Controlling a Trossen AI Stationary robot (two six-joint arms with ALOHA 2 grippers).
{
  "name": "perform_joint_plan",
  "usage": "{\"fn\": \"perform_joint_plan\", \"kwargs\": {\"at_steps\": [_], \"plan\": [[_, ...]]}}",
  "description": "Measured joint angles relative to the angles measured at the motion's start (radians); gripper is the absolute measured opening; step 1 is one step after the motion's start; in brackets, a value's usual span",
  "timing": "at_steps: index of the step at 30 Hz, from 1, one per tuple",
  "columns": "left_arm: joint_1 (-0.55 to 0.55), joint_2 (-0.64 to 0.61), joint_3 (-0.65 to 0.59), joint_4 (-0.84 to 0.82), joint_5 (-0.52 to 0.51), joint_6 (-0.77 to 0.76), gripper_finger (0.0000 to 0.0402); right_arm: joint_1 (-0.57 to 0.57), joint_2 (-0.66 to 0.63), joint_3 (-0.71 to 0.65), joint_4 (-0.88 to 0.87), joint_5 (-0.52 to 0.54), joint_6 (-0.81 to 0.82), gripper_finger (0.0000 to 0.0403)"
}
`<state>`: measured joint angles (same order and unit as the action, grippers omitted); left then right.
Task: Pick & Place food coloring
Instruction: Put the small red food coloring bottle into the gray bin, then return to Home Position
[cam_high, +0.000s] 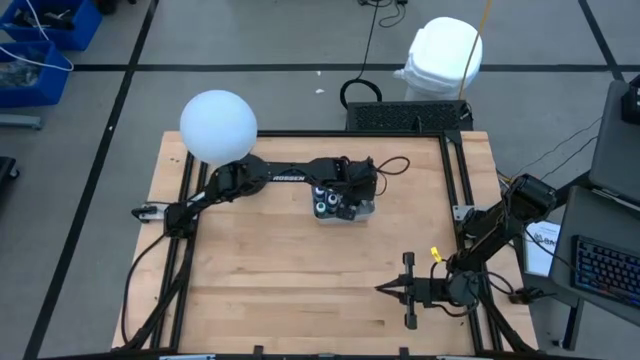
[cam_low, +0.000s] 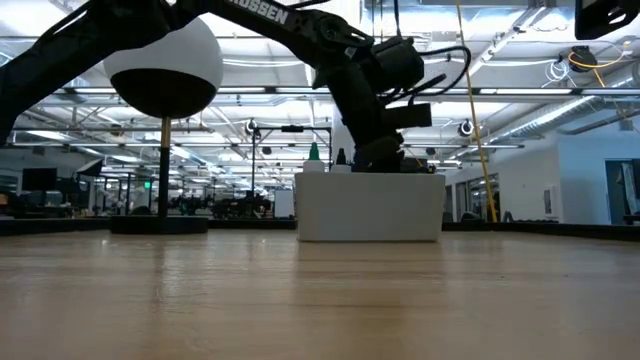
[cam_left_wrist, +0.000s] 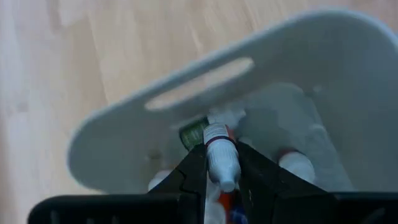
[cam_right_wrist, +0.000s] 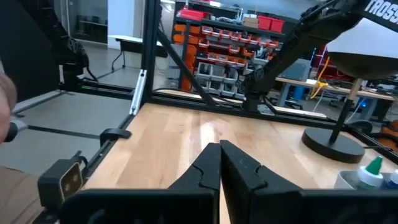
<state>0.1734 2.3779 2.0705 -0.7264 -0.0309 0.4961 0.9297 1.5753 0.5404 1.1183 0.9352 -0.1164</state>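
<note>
We look down on a pale wooden table framed by black rails, standing on a grey floor marked with dark tape lines; the low view looks past it into a wide hall with ceiling lights and shelving. A white globe lamp on a dark stand sits near the table's far left corner.

Near the middle of the table's far half we see a grey rectangular tray, and the food coloring is gathered inside it. From above we make out dark bottles with white tops and coloured rims at the tray's left end; in the low view a green tip and a dark one poke up over the tray's white wall.

The left gripper hangs directly over the tray, its arm stretching across from the left side of the table. In the left wrist view its jaws are pinching one small white-capped vial between them, cap toward the camera, just above the tray's interior and near the slotted handle in the tray wall. More white-capped vials lie in the tray beneath it.

The right gripper waits high over the near right part of the table, well apart from the tray, its jaws pressed together with nothing between them
</note>
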Motion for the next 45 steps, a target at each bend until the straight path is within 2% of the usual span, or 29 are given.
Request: {"fn": "perform_joint_plan", "kwargs": {"at_steps": [16,25,31,34,39,43,45], "plan": [[-0.005,0.020,0.002,0.026,0.011,0.024,0.0070,-0.001,0.000,0.000,0.000,-0.033,0.000,0.0000],[-0.007,0.025,0.002,0.034,0.060,0.023,0.0125,-0.002,0.000,0.000,0.000,-0.050,0.000,0.0000],[-0.005,0.024,0.001,0.058,0.054,0.023,0.0131,-0.002,0.000,0.000,0.000,-0.050,0.000,0.0000],[-0.014,0.010,0.003,0.070,0.006,0.026,0.0132,-0.002,0.000,0.000,0.000,-0.049,-0.001,0.0000],[-0.047,-0.021,0.122,-0.027,-0.111,0.026,0.0133,-0.002,0.000,0.000,0.000,-0.048,-0.004,0.0000],[-0.086,-0.057,0.270,-0.192,-0.123,0.020,0.0133,-0.002,0.000,0.001,0.007,-0.049,-0.029,0.0000],[-0.108,-0.115,0.273,-0.217,-0.111,0.009,0.0133,-0.002,0.000,0.001,0.012,-0.049,-0.039,0.0000]]}}
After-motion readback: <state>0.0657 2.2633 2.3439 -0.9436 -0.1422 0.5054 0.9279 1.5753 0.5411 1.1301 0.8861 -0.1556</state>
